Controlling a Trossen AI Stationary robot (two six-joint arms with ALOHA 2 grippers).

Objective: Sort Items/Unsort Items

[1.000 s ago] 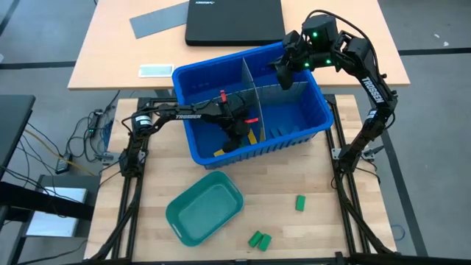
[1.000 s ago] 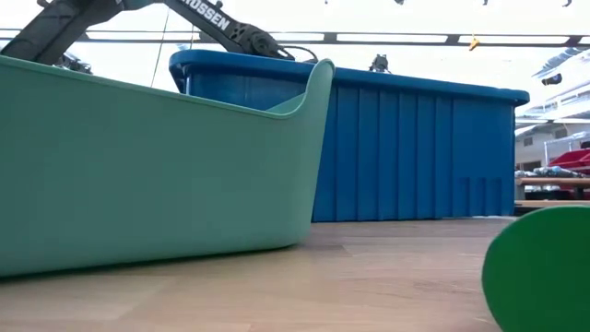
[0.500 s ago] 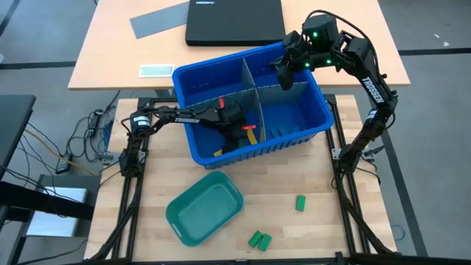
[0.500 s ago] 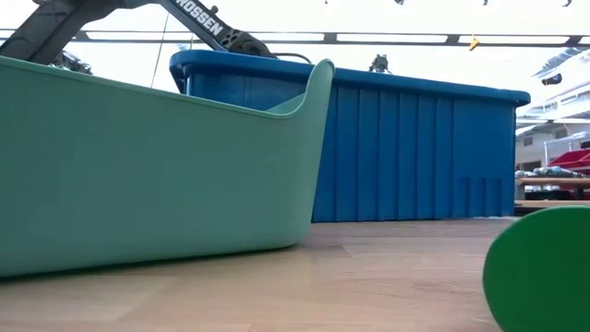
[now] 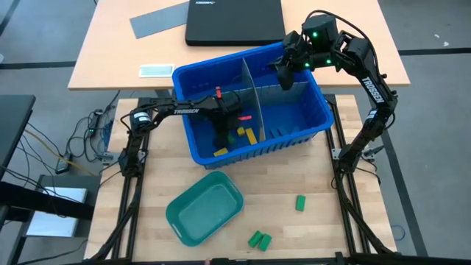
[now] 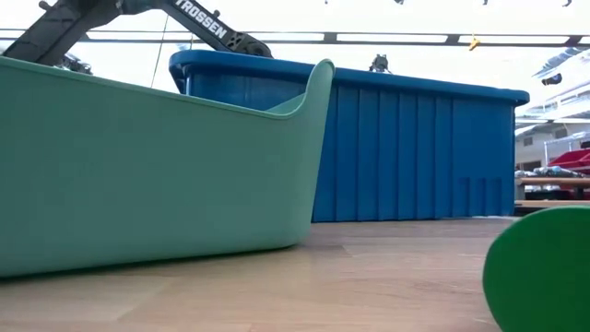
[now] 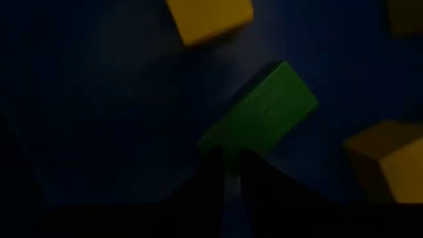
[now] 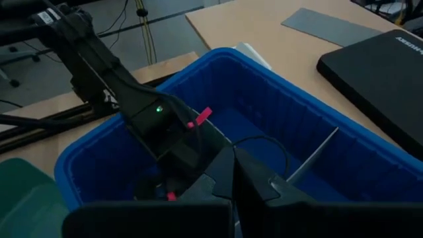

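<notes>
green blocks [image 5: 259, 239] on table, yellow blocks [image 5: 253, 136] binned

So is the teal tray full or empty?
Empty. From above, the teal tray shows only its bare floor; three green blocks lie outside it on the table.

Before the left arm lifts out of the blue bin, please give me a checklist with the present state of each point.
1. Left claw lowered into blue plastic bin: ok.
2. Small green rectangular block right at its tips: ok.
3. Block firmly gripped: cannot tell.
4. Yellow blocks apart from the green one: ok.
5. Right claw shut, waiting above bin's far edge: ok.
6. Teal oblong plastic tray on table, empty: ok.
</notes>
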